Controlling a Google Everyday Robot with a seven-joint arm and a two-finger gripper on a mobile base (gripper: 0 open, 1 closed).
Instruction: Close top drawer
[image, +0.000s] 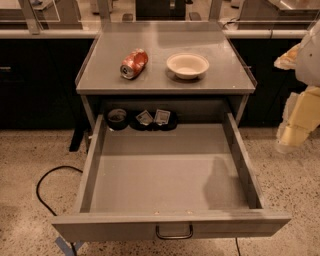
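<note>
Your top drawer (170, 175) stands pulled far out, its handle (174, 233) on the near front edge. The gripper (296, 127) hangs right of the drawer's right wall, apart from it; it is fully open. A cable (42, 187) lies left of the drawer.

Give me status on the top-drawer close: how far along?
Done: nothing visible. The top drawer stands wide open, with its front panel near the bottom of the view.
In hand: the pincer hangs at the right edge, beside the drawer's right side and apart from it, not at the handle.
Left: reach the front panel and push the drawer all the way in.
</note>
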